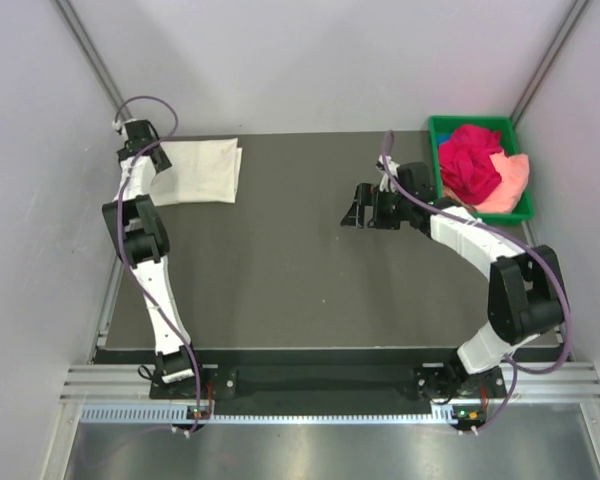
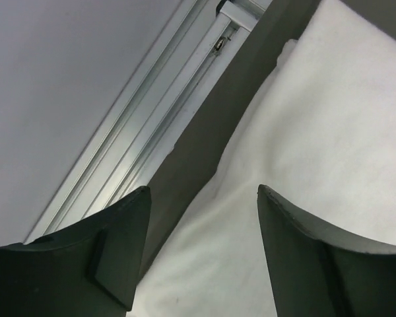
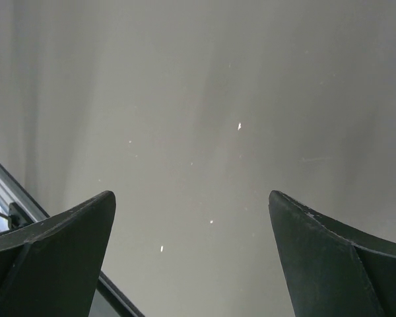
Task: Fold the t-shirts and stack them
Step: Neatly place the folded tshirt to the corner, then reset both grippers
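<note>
Left claw [image 2: 201,198] parted over cream shirt [image 2: 317,132], arm [image 1: 140,235] outstretched

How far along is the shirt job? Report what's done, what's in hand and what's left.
Done: the cream-white t-shirt lies folded at the far left of the table. In hand: nothing; the left gripper hangs open over that shirt's edge, the right gripper open above bare table. Left: the magenta-red t-shirt and peach-pink t-shirt sit crumpled in the green tray, both to fold and stack.

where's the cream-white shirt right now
Top view: the folded cream-white cloth t-shirt lies at the table's far left corner, by the left end effector, opposite the green plastic tray.
</note>
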### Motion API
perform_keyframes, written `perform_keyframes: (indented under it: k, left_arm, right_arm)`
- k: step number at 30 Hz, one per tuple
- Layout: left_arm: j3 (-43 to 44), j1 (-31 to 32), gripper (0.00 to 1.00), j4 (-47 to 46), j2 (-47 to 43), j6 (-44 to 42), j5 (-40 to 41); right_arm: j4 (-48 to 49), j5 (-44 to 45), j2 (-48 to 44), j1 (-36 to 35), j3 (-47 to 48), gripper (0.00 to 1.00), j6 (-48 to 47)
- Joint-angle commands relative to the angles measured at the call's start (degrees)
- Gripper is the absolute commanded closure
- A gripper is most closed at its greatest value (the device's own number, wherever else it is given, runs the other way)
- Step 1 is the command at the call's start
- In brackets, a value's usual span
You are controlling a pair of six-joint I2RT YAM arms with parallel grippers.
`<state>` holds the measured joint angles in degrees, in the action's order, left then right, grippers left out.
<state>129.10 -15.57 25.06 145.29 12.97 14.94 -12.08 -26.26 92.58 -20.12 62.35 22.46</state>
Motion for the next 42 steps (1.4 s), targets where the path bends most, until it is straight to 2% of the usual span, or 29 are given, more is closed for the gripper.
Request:
perform_keyframes:
  k: [1,2,3,4,6,8,11,15,19,20,23,26,33,42]
  left_arm:
    - [-4.3,-0.3,0.29,0.9,-11.5,5.7,-0.4]
    - [-5.5,-0.2,0.27,1.0,-14.6,6.5,-1.0]
    - [-8.6,0.3,0.12,-2.4,-16.6,7.8,-3.1]
    - [-14.6,0.4,0.01,-3.5,-18.5,9.5,-7.2]
    - [-17.9,1.8,0.03,-4.2,-21.5,12.2,-17.9]
    - [-18.4,4.7,0.02,-1.9,-21.6,12.9,-23.3]
    - [-18.3,8.2,0.01,2.3,-22.2,11.5,-24.4]
    - [-23.8,15.6,0.01,1.3,-28.5,9.4,-27.3]
    - [-34.9,25.7,0.01,-1.6,-40.5,8.3,-33.0]
    - [-36.8,29.9,0.01,-2.3,-42.9,7.1,-33.5]
    - [-44.4,36.7,0.01,-5.8,-51.6,6.4,-35.3]
    - [-50.7,40.6,0.01,-8.4,-59.1,9.2,-39.7]
    - [-59.9,44.1,0.01,-14.8,-73.7,13.1,-41.1]
    - [-63.4,44.1,0.01,-15.4,-78.4,14.1,-41.2]
  right_arm:
    - [-3.8,2.8,-6.9,-0.4,2.4,0.00,-2.4]
    - [-5.5,3.1,-7.5,-0.8,3.1,0.00,-2.9]
    - [-7.0,3.9,-9.2,-1.1,3.7,0.00,-3.4]
    - [-8.3,5.5,-10.3,-1.1,3.6,0.00,-3.7]
    - [-8.8,7.5,-14.3,-1.1,2.7,0.00,-3.7]
    - [-9.9,9.6,-17.5,-1.0,1.8,0.00,-3.4]
    - [-12.6,10.3,-20.1,-1.0,1.9,0.00,-3.3]
    - [-15.3,12.1,-25.3,-1.0,2.0,0.00,-2.9]
    - [-19.7,18.4,-29.1,-1.0,2.7,0.00,-0.6]
    - [-20.5,19.0,-30.9,-1.0,2.7,0.00,0.0]
    - [-20.0,19.4,-35.8,-1.0,0.6,0.00,1.1]
    - [-19.8,20.8,-40.8,-1.1,-1.5,0.00,2.2]
    - [-22.9,24.4,-49.5,-1.0,-3.1,0.00,4.7]
    - [-22.7,25.9,-54.6,-1.0,-3.5,0.00,5.6]
